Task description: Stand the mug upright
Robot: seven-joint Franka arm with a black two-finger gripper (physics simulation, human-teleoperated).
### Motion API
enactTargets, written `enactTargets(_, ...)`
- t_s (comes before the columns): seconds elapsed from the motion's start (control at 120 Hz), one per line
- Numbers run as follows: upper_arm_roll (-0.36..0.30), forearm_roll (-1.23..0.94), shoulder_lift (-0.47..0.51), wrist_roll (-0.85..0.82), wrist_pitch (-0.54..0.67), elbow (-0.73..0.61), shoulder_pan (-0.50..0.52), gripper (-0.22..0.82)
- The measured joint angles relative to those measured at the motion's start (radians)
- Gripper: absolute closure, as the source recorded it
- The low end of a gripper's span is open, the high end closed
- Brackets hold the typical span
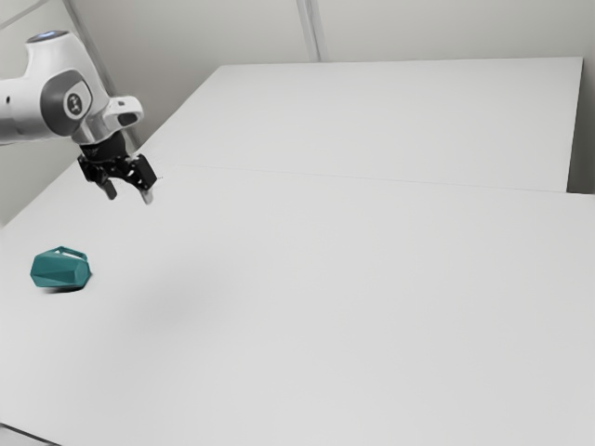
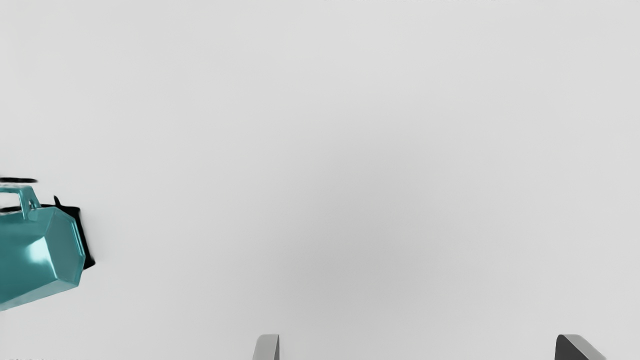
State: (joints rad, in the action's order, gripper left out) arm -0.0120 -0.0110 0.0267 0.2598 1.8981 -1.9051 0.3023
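- At the exterior view's left, the teal mug (image 1: 60,270) lies on its side on the table (image 1: 325,307), waiting for us to right it.
- Further toward that view's right, our gripper (image 1: 129,196) hangs above the table, spread wide and empty.
- We judge this the approach: next we should move over to the mug, align across its body and descend, before grasping and turning it.

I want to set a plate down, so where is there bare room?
The widest bare stretch of table runs from the mug, lying on its side, to the exterior view's right edge; another lies between the mug and that view's bottom edge. Crowding is only at the mug and where the open gripper hangs.
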Motion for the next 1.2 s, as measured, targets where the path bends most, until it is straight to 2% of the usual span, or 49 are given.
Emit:
enactTargets(0.175, 0.006, 0.136, -0.073, 0.124, 0.152, -0.014, 0.203, 0.0)
enactTargets(0.3, 0.057, 0.267, -0.171, 0.239, 0.245, 0.015, 0.254, 0.0)
enactTargets(0.425, 0.061, 0.394, -0.265, 0.364, 0.303, 0.082, 0.296, 0.0)
enactTargets(0.458, 0.037, 0.427, -0.28, 0.4, 0.313, 0.093, 0.332, 0.0)
enactTargets(0.533, -0.077, 0.482, -0.293, 0.483, 0.326, 0.1, 0.475, 0.0)
enactTargets(0.592, -0.129, 0.508, -0.291, 0.548, 0.315, 0.086, 0.553, 0.01)
enactTargets(0.717, -0.159, 0.534, -0.174, 0.67, 0.296, -0.076, 0.61, 0.01)
enactTargets(0.792, -0.162, 0.542, -0.154, 0.736, 0.292, -0.119, 0.64, 0.01)
enactTargets(0.875, -0.209, 0.556, -0.169, 0.817, 0.282, -0.121, 0.778, 0.01)
enactTargets(1.017, -0.398, 0.588, -0.251, 0.971, 0.229, -0.081, 1.047, 0.01)
enactTargets(1.083, -0.443, 0.598, -0.305, 1.043, 0.211, -0.051, 1.102, 0.02)
enactTargets(1.2, -0.459, 0.605, -0.36, 1.157, 0.195, -0.023, 1.15, 0.02)
